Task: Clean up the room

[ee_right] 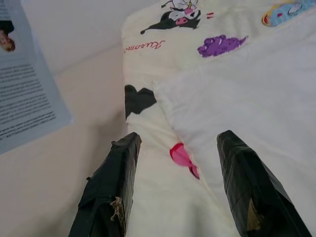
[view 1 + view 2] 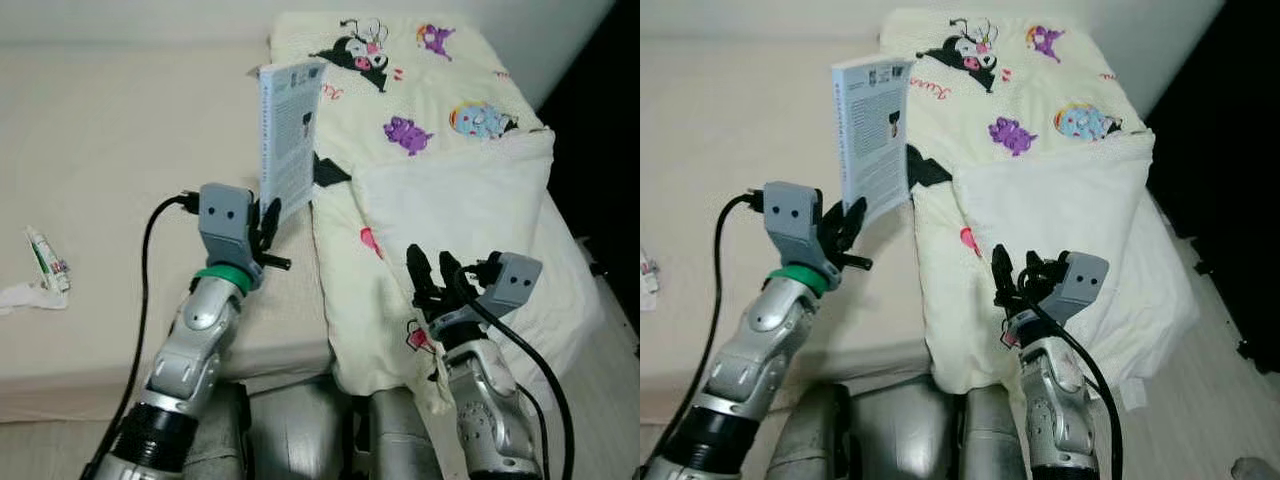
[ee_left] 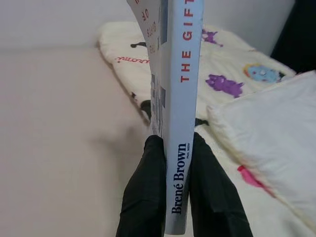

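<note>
The left gripper (image 2: 268, 222) is clamped on the lower end of a book (image 2: 291, 130), which stands upright above the black fingers (image 3: 143, 197) with its spine facing the wrist; carrying it off well likely means keeping the squeeze firm and the wrist level so the tall book does not tip. The right gripper (image 2: 432, 270) hangs with fingers spread apart over the cartoon-print blanket (image 2: 420, 90), the book well off toward its left, and beyond the left arm a small tube (image 2: 45, 260) lies on the beige bed (image 2: 100, 150).
</note>
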Robot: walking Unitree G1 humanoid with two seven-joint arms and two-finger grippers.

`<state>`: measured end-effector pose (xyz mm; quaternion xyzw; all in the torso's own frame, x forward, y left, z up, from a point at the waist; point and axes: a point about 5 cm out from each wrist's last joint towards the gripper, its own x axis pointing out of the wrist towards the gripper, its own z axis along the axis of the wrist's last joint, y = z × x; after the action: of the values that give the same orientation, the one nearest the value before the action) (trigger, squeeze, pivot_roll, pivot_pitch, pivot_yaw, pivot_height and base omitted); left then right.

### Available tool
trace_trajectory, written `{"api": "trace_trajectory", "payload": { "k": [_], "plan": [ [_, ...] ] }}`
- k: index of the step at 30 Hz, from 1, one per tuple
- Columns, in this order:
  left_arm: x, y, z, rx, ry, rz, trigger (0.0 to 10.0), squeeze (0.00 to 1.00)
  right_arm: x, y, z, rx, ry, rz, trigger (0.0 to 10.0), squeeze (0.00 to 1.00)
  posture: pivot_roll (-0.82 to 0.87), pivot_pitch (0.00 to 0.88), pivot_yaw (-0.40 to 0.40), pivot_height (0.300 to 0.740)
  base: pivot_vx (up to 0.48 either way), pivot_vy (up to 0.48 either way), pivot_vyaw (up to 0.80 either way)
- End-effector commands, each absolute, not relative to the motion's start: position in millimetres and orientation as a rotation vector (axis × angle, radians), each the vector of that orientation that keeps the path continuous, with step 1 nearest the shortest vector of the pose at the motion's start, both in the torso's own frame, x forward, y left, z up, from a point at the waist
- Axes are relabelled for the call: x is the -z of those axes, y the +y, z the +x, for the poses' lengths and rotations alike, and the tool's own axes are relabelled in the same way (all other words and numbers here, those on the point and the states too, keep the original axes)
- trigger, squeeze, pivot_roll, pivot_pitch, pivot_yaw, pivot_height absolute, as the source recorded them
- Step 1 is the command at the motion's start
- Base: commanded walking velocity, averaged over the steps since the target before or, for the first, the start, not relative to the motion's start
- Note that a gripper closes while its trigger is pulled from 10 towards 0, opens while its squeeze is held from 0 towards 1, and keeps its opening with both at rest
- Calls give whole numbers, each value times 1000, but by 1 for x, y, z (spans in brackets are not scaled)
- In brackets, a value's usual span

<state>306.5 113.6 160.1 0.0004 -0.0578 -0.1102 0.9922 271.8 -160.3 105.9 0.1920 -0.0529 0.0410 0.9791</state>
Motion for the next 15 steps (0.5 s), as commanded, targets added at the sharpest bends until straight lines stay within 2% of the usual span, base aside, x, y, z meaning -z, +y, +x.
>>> {"api": "trace_trajectory", "payload": {
  "k": [1, 15],
  "plan": [
    [-166, 110, 305, 233, -143, 7, 10000, 0, -103, -162, 270, -66, -103, 382, 10000, 0, -18, 64, -30, 674, 0, 0, 0],
    [-168, 104, 309, 248, -135, -1, 10000, 0, -102, -160, 271, -62, -104, 383, 10000, 0, -20, 60, -21, 740, 0, 0, 0]
  ]
}}
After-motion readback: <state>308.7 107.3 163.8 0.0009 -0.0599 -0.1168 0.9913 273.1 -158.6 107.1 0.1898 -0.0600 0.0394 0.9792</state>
